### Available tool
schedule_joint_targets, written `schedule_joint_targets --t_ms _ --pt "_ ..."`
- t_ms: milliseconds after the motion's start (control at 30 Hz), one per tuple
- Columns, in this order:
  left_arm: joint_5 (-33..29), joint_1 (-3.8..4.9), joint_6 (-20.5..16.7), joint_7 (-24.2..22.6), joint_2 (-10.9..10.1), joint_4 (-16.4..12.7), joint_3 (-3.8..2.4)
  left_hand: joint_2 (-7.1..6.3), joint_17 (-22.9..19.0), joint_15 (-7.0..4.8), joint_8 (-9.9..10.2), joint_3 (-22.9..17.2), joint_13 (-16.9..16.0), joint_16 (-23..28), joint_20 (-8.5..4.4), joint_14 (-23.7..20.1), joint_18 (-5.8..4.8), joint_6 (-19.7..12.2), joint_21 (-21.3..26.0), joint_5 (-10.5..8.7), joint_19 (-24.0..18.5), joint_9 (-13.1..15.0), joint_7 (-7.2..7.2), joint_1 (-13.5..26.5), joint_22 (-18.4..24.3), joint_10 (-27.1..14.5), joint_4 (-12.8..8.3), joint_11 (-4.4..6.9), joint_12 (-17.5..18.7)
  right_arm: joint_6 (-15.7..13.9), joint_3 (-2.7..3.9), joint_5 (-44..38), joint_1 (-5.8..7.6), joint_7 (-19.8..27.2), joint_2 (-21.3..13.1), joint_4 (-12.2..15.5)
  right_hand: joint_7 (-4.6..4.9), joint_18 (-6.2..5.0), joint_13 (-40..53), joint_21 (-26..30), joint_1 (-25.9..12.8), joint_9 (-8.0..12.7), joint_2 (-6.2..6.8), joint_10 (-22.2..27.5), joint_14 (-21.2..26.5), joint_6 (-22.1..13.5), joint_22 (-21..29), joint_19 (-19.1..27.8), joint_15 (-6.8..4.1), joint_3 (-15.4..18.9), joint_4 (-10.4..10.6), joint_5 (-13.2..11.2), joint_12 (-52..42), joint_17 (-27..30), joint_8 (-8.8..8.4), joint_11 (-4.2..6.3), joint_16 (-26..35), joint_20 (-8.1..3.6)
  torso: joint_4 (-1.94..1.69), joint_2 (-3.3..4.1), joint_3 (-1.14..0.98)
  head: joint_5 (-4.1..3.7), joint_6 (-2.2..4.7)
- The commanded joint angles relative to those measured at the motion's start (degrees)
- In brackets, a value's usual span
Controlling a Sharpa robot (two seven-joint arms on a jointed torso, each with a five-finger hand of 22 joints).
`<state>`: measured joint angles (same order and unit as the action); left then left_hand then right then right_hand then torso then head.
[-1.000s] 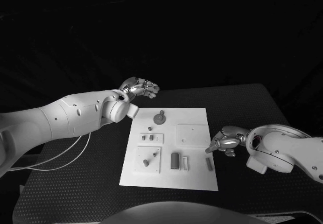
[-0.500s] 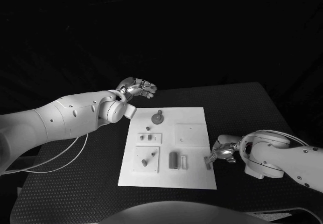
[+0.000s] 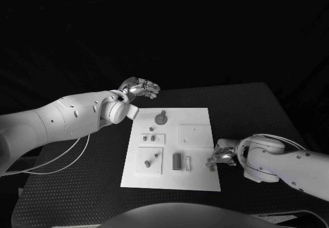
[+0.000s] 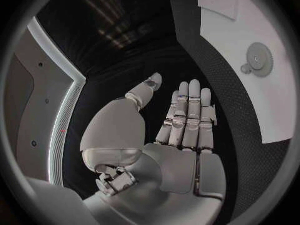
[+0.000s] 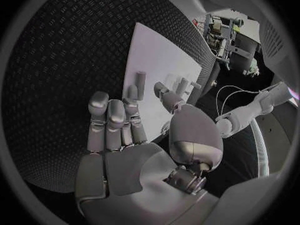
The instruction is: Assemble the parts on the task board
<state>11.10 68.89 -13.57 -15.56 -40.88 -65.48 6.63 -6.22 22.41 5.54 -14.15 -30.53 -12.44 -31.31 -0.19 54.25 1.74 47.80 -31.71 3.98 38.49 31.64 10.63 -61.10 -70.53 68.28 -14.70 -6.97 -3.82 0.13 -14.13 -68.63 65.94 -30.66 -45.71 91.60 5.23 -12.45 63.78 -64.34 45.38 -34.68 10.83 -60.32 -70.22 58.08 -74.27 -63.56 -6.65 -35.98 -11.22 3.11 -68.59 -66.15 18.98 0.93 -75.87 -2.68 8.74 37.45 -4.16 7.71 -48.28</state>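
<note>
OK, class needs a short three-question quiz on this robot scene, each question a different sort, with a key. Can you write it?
1. True or false: the left hand rests on the board.
2. Which hand is at the small peg lying near the board's edge?
A. left
B. right
C. neither
3. Fill in: the round gear lies at the board's ____ end, seen from the robot.

Key:
1. False. It hovers off the far corner of the board, fingers apart, holding nothing.
2. B. The right hand reaches in at that edge; whether it touches the peg cannot be told.
3. Far.
</note>
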Motion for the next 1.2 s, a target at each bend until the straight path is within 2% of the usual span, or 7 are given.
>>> schedule_joint_targets --t_ms 33,300,533,700,867,1100,1200 --pt "-0.11 0.07 0.76 -0.51 -0.01 -0.18 -0.04 -0.05 0.08 0.48 -0.33 0.04 0.08 0.2 0.46 0.06 0.54 -0.54 0.39 -0.28 -0.1 0.0 0.02 0.59 -0.07 -0.36 0.41 -0.05 -0.27 0.75 -0.07 -4.24 -0.63 -1.09 0.53 -0.05 0.0 -2.55 0.09 -0.24 -0.33 0.26 -0.24 -0.33 -0.32 0.32 0.03 -0.39 -0.03 -0.03 0.28 -0.32 -0.2 -0.12 -0.25 0.05 -0.29 -0.19 0.02 -0.02 0.01 0.11 -0.2" --pt "-0.11 0.07 0.85 -0.41 -0.09 -0.23 -0.03 -0.06 0.12 0.48 -0.33 0.05 0.09 0.23 0.46 0.06 0.54 -0.56 0.41 -0.29 -0.1 0.0 0.02 0.61 -0.09 -0.37 0.43 -0.05 -0.26 2.43 -0.07 -14.24 -1.74 -1.63 2.09 0.01 -0.06 -2.55 0.26 -0.42 0.76 0.07 -0.7 -0.41 -0.4 0.4 -0.07 -0.32 -0.09 -0.41 -0.7 -0.32 -0.12 -0.25 -0.26 0.12 -0.27 -0.31 0.04 -0.03 0.02 0.22 -0.45" --pt "-0.1 0.08 0.98 -0.31 -0.12 -0.27 -0.03 -0.05 0.15 0.48 -0.34 0.05 0.09 0.26 0.46 0.05 0.54 -0.56 0.43 -0.29 -0.1 -0.01 0.02 0.62 -0.11 -0.38 0.44 -0.05 -0.26 2.04 -0.06 -22.77 -3.0 -2.43 3.41 -0.24 -0.09 -2.55 0.39 -0.49 2.5 -0.07 -0.86 -0.54 -0.27 0.48 -0.07 -0.3 -0.12 -2.02 -1.41 -0.33 0.08 -0.09 -0.35 0.15 0.02 -0.32 0.06 -0.04 0.03 0.3 -0.55" --pt "-0.1 0.08 1.01 -0.25 -0.17 -0.27 -0.03 -0.04 0.18 0.48 -0.34 0.06 0.09 0.28 0.47 0.05 0.54 -0.56 0.45 -0.29 -0.1 -0.01 0.02 0.63 -0.12 -0.38 0.46 -0.05 -0.26 2.95 -0.05 -23.59 -3.16 -2.61 3.69 0.03 -0.06 -2.55 0.48 -0.52 4.13 -0.13 -0.95 -0.6 -0.17 0.46 -0.05 -0.29 -0.1 -3.49 -2.1 -0.33 0.26 0.04 -0.47 0.12 0.25 -0.26 0.02 -0.06 -0.02 0.41 -0.66" --pt "-0.1 0.08 1.03 -0.21 -0.21 -0.32 -0.03 -0.01 0.22 0.49 -0.35 0.07 0.09 0.31 0.47 0.05 0.53 -0.57 0.47 -0.3 -0.1 -0.01 0.02 0.68 -0.14 -0.38 0.51 -0.06 -0.26 3.29 -0.05 -23.59 -3.24 -2.85 3.73 0.18 -0.04 -2.55 0.52 -0.54 4.58 -0.16 -1.09 -0.63 -0.15 0.48 -0.04 -0.28 -0.07 -3.94 -2.33 -0.32 0.34 0.06 -0.52 0.09 0.33 -0.19 0.09 -0.06 0.1 0.44 -0.69" --pt "-0.1 0.08 1.01 -0.19 -0.26 -0.33 -0.03 0.02 0.27 0.49 -0.36 0.08 0.1 0.35 0.48 0.06 0.53 -0.58 0.49 -0.3 -0.1 -0.01 0.03 0.74 -0.17 -0.39 0.57 -0.06 -0.26 3.24 -0.04 -22.39 -3.29 -2.59 3.61 0.43 0.0 -2.55 0.54 -0.54 4.54 -0.15 -1.22 -0.64 -0.02 0.47 -0.03 -0.26 -0.03 -4.1 -2.27 -0.27 0.41 0.21 -0.58 0.06 0.48 -0.09 0.08 -0.07 0.04 0.53 -0.76" --pt "-0.1 0.08 1.03 -0.19 -0.23 -0.31 -0.03 0.05 0.3 0.49 -0.36 0.09 0.1 0.36 0.48 0.06 0.53 -0.58 0.51 -0.3 -0.09 -0.01 0.03 0.78 -0.19 -0.39 0.61 -0.06 -0.26 2.67 -0.04 -18.27 -3.28 -2.19 3.27 0.53 0.06 -2.55 0.56 -0.48 4.78 -0.03 -2.77 -0.73 -0.05 0.58 0.01 -0.16 0.08 -5.37 -1.98 -0.15 0.67 0.22 -0.8 -0.01 0.7 0.18 0.01 -0.05 0.05 0.56 -0.74"
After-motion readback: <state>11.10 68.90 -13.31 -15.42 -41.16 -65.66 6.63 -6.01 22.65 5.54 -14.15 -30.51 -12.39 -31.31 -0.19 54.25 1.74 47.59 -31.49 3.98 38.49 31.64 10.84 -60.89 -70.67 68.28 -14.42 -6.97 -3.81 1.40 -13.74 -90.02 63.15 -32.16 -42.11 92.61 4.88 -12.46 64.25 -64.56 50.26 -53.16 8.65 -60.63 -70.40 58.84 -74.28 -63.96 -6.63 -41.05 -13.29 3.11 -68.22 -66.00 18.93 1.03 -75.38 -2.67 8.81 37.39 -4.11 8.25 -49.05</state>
